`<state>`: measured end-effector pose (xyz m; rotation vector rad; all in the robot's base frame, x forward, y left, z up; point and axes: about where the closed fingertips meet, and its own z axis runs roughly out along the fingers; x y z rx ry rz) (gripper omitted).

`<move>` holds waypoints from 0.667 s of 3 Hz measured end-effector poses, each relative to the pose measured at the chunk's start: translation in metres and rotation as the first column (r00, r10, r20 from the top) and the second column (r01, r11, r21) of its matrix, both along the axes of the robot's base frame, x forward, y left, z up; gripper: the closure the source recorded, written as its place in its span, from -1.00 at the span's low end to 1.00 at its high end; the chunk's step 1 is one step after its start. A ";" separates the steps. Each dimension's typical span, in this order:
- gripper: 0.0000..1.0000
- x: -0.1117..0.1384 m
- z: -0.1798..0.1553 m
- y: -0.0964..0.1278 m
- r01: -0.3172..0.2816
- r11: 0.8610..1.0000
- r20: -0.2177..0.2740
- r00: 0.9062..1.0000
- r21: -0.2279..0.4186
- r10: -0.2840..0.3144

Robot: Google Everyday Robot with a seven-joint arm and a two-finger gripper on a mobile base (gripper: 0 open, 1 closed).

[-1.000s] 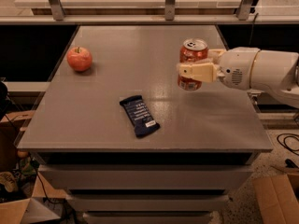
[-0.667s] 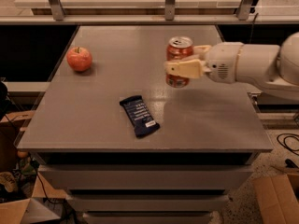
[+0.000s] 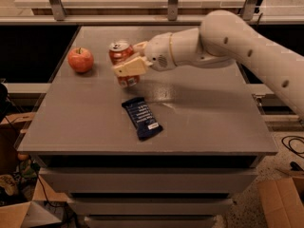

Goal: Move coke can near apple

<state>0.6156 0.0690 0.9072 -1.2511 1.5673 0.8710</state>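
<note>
The coke can [image 3: 120, 56] is an orange-red can with a silver top, held upright in my gripper [image 3: 129, 61] just above the grey table [image 3: 213, 122] at its far left-centre. The gripper's beige fingers [image 3: 128, 69] are shut around the can's body, and the white arm reaches in from the right. The red apple [image 3: 80, 60] with a short stem sits on the table a short way to the left of the can, apart from it.
A flat dark-blue snack bar wrapper [image 3: 141, 118] lies on the table in front of the can. A rail with metal posts [image 3: 173, 1] runs behind the table. Cardboard boxes [image 3: 284, 201] and cables lie on the floor at both sides.
My gripper has carried the can to the left across the table, from the right side to a spot close to the apple. The apple and wrapper have not moved.
</note>
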 end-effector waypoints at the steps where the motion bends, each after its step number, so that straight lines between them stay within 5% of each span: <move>1: 1.00 0.017 -0.008 0.062 -0.096 0.995 0.031 0.995 -0.004 0.096; 2: 1.00 0.036 -0.006 0.100 -0.131 0.991 0.068 0.989 0.019 0.130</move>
